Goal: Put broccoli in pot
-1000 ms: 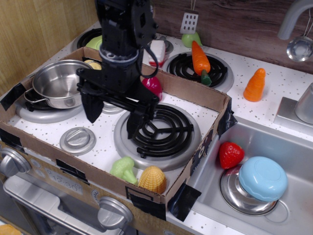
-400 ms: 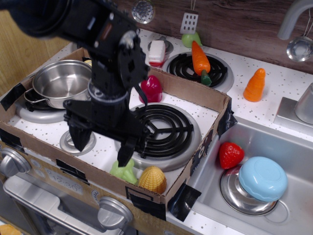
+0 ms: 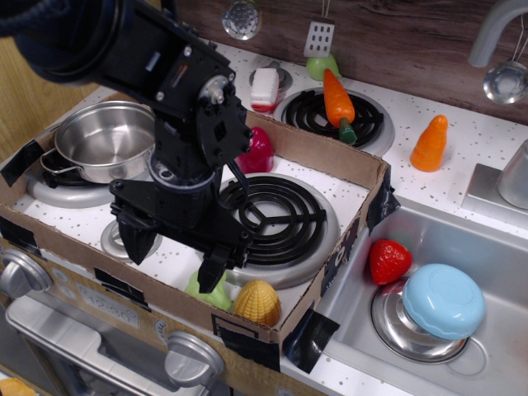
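The pale green broccoli [image 3: 213, 294] lies at the front of the cardboard-walled stove top, beside the yellow corn [image 3: 256, 302]. My black gripper [image 3: 175, 257] hangs open just above it, one finger [image 3: 212, 268] over the broccoli and the other finger [image 3: 136, 242] to its left over a small silver knob cap. Part of the broccoli is hidden by the finger. The shiny steel pot [image 3: 101, 140] with its wire handle stands on the back left burner, empty.
A cardboard wall [image 3: 323, 151] rings the stove top. A large black burner [image 3: 276, 216] lies in the middle, a pink toy [image 3: 259, 152] behind it. A carrot [image 3: 337, 98], an orange cone [image 3: 431, 143], a strawberry [image 3: 388, 260] and a steel bowl with a blue dome [image 3: 441, 303] sit to the right.
My gripper has swung forward and down from over the middle burner to just above the broccoli at the front edge. It has stayed open. Nothing else moved.
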You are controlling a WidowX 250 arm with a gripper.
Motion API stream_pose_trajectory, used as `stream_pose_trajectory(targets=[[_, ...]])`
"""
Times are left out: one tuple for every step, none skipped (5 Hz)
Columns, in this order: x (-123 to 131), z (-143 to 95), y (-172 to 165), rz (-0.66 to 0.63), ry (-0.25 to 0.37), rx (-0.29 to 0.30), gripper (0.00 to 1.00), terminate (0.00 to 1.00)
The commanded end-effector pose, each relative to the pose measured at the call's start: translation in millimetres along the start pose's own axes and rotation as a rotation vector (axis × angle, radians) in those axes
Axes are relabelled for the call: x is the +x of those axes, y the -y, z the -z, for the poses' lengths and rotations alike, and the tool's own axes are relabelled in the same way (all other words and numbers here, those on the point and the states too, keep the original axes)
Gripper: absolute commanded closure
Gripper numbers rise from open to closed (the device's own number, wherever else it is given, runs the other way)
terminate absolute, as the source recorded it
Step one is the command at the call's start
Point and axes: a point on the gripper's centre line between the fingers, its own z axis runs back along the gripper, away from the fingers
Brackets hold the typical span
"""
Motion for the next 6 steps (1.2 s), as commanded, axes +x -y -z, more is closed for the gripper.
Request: stream_pose_trajectory(targets=[[16.7,-11.5,-3.4,0.028,0.026,0.008,0.0,0.0],[17.3,-3.3,0.1,0.028,0.009,0.003,0.0,0.0],[19.5,6.1,0.1,0.026,-0.012,-0.01,0.0,0.0],[22.0,13.8,0.0,0.028,0.002,-0.014,0.0,0.0],[22.2,22.8,3.1,0.027,-0.001,-0.036,0.0,0.0],[20.2,30.8,8.1,0.018,0.002,-0.052,0.0,0.0]])
